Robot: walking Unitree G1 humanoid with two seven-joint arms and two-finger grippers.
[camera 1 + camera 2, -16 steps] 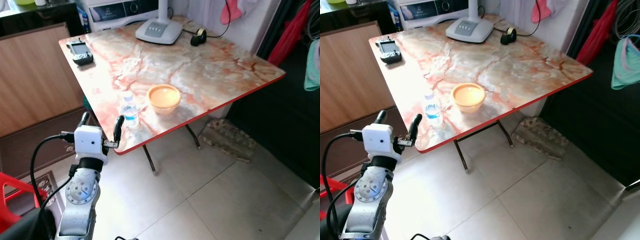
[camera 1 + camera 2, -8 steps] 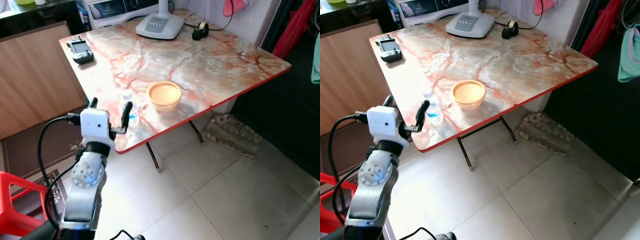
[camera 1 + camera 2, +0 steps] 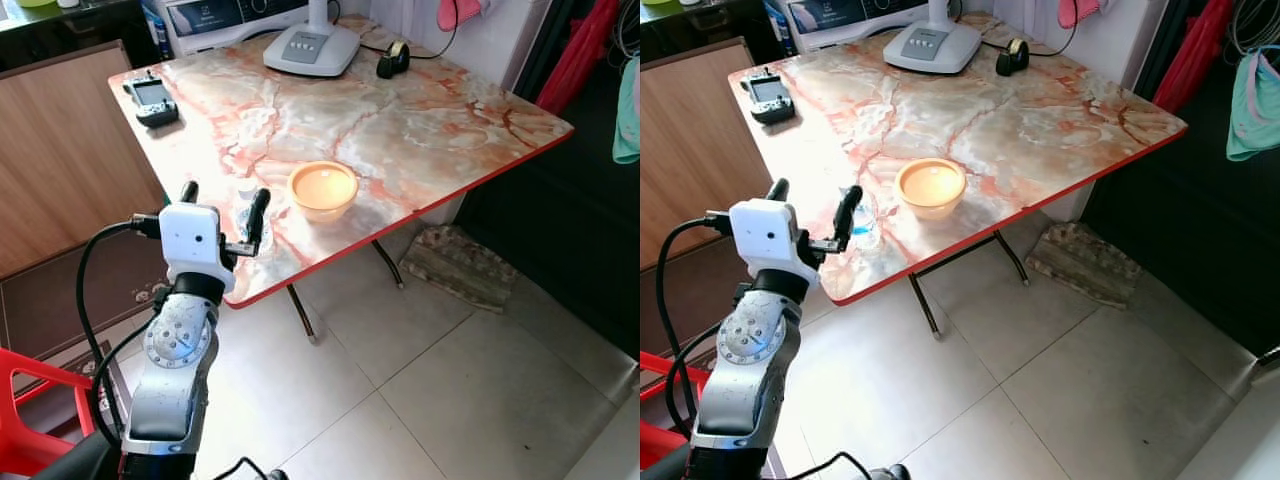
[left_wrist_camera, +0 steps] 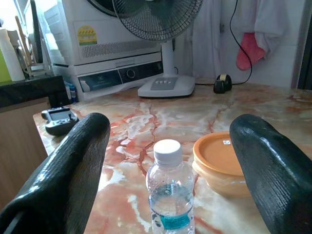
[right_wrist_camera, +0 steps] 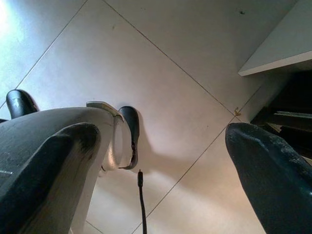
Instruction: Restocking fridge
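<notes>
I see my left tool (image 4: 168, 161) spread wide, the water bottle (image 4: 170, 187) between its fingers, untouched, on the tabletop (image 3: 400, 120).

No text, label or brand is sharp enough to read.

A fan base (image 3: 310, 46), tape roll (image 3: 392, 61) and handheld device (image 3: 152, 98) (far edge) sit on the marble table (image 3: 430, 120)

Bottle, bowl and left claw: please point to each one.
Bottle (image 4: 170, 195), left wrist view, on its clear body.
Bowl (image 3: 323, 187), left eye view, on its orange lid.
Left claw (image 3: 222, 206), left eye view, midway between its fingertips.
</notes>
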